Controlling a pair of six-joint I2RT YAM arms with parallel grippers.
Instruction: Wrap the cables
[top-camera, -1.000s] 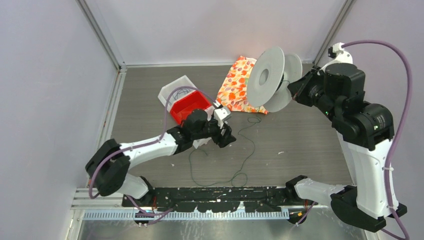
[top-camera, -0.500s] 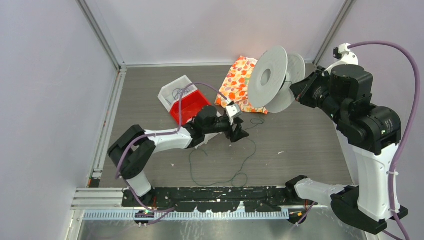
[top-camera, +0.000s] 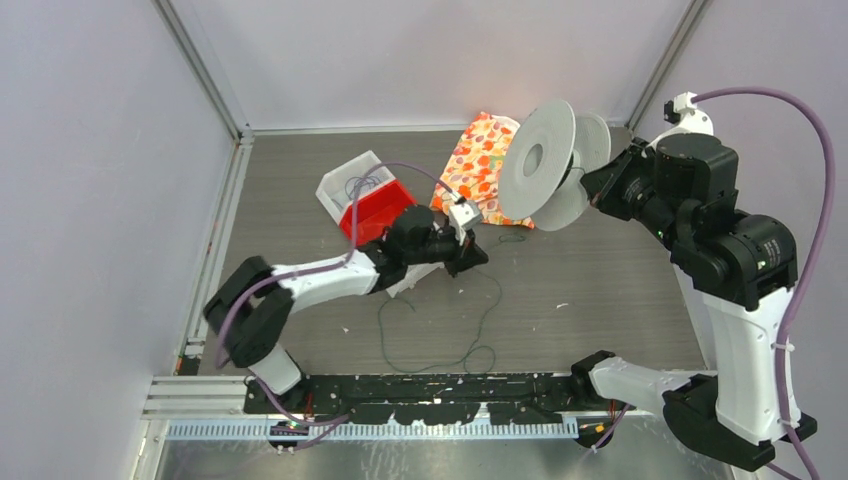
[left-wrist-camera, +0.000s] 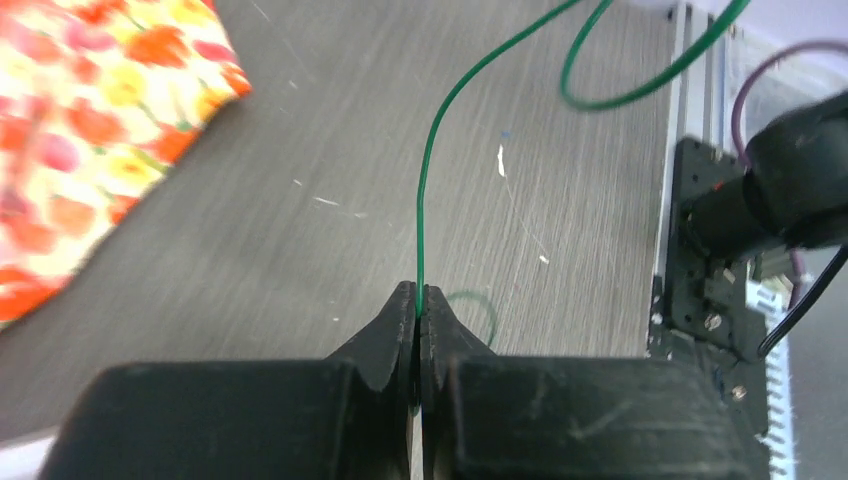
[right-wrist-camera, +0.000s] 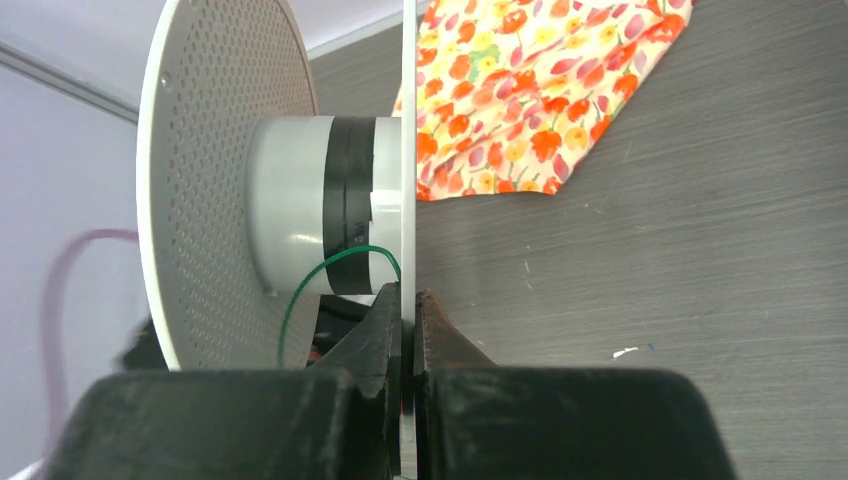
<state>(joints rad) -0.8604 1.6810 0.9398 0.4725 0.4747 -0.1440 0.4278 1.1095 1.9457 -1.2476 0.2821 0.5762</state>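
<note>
Left end effector (left-wrist-camera: 418, 306), open before, now tight on cable (left-wrist-camera: 421, 220).

Left gripper (left-wrist-camera: 417, 303): closed from apart onto the thin dark-green cable (left-wrist-camera: 424, 200), pinching it at the fingertips.
Left arm (top-camera: 320, 280): reached right, from beside the red plastic bin (top-camera: 380, 212) toward the orange floral cloth (top-camera: 478, 165), then drew back slightly.
Grey perforated spool (top-camera: 537, 158): drifted slightly right with the right gripper (right-wrist-camera: 407, 298).

You see bright, even light from above, shadows soft. Ahead-left of your left gripper (left-wrist-camera: 417, 305) the floral cloth (left-wrist-camera: 90, 130) smears with blur; close to both lenses the black fingers (right-wrist-camera: 385, 320) look soft.
</note>
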